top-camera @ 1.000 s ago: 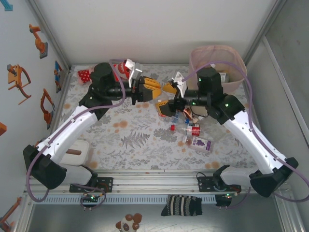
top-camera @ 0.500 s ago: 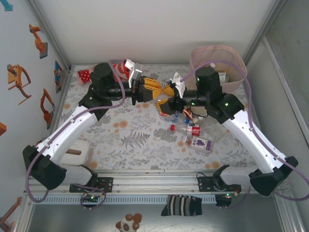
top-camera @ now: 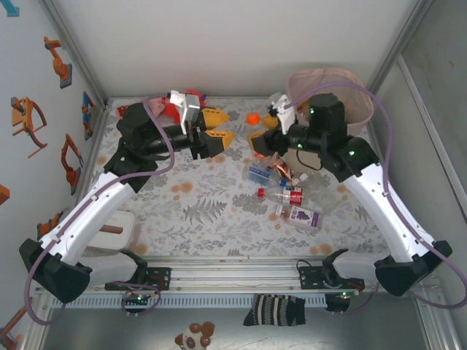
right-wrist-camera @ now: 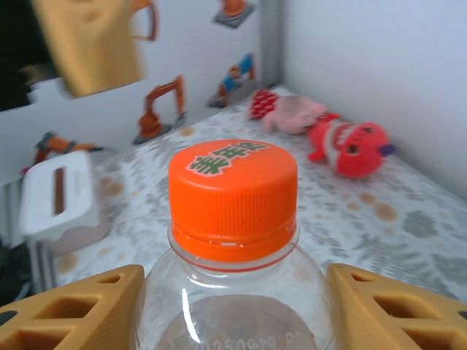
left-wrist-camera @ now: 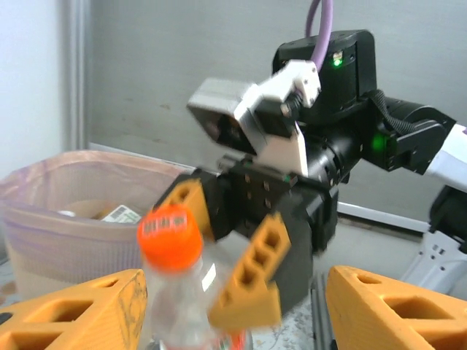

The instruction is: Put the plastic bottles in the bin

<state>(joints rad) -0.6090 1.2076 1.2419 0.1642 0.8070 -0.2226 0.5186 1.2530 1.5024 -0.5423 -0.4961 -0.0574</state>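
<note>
Drawn back only slightly from the central meeting point seen earlier, the left gripper (top-camera: 217, 126) now stands partly open and empty, well left of the bin (top-camera: 332, 71); its release passes the load to the other arm. The right gripper (top-camera: 261, 133) clamps the orange-capped bottle (right-wrist-camera: 233, 191) by its body, leaving the cap clear, ready for carrying over the rim. This bottle now sits just left of the bin. Remaining bottles (top-camera: 288, 197) lie on the table (top-camera: 204, 211) before the bin.

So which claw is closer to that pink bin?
Right. The right claw, holding an orange-capped bottle, is just left of the bin; the left claw hangs open farther left.
</note>
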